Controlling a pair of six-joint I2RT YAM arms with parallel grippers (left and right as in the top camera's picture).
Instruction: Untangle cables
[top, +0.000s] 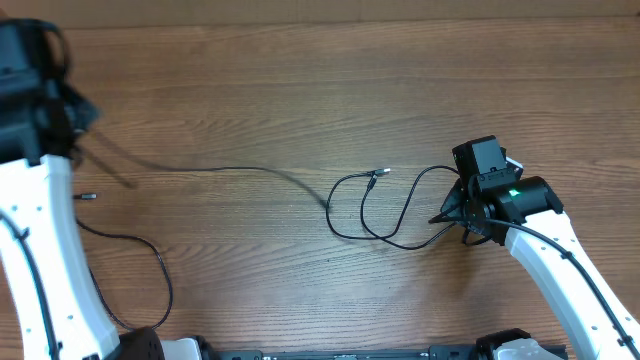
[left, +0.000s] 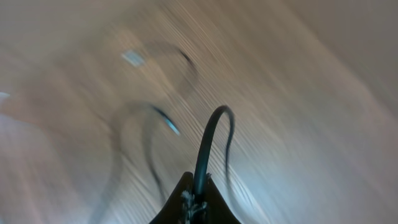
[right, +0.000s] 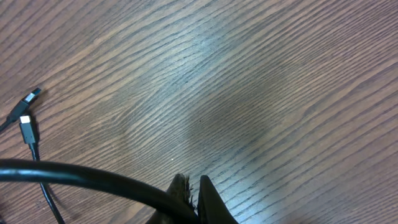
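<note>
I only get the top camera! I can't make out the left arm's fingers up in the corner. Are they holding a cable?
Observer: Yes, the left wrist view shows the left fingers shut on a black cable arcing up from them.
Operator: And the right ones?
Observer: The right fingers are shut too; a cable strand runs right into them, seemingly pinched.
Operator: Any plugs nearby?
Observer: Two silver-tipped plug ends lie close together at that view's left edge.
</note>
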